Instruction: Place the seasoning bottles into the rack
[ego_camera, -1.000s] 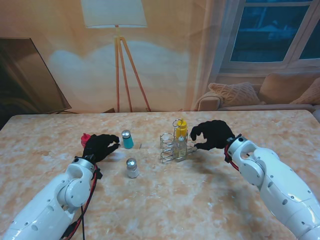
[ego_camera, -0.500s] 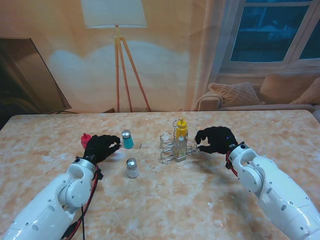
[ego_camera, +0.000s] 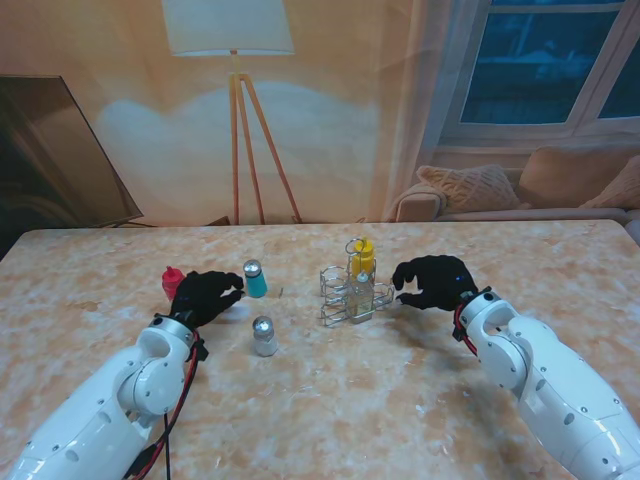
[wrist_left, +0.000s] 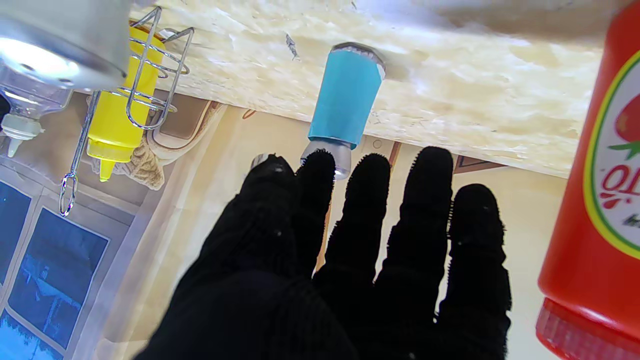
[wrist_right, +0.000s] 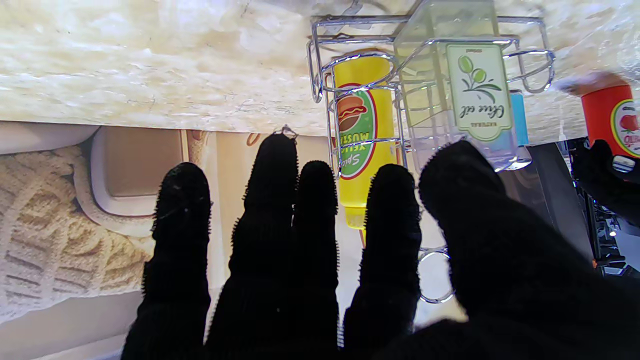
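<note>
Splayed fingers (wrist_left: 367, 200) face the upright blue shaker (wrist_left: 342, 105)

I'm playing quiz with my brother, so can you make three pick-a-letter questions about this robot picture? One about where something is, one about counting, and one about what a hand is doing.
1. Where is the yellow mustard bottle?
A. In the wire rack
B. Lying on the table
C. In the left hand

2. How many bottles stand on the table outside the rack?
A. One
B. Three
C. Five

3. What is the right hand doing?
A. Squeezing the red bottle
B. Open, holding nothing
C. Lifting the rack

Answers:
1. A: the yellow mustard bottle stands inside the wire rack, beside the clear olive oil bottle.
2. B: the red ketchup bottle, the blue shaker and the silver shaker stand outside it.
3. B: the right hand has its fingers spread beside the rack, gripping nothing. The left hand is open too.
</note>
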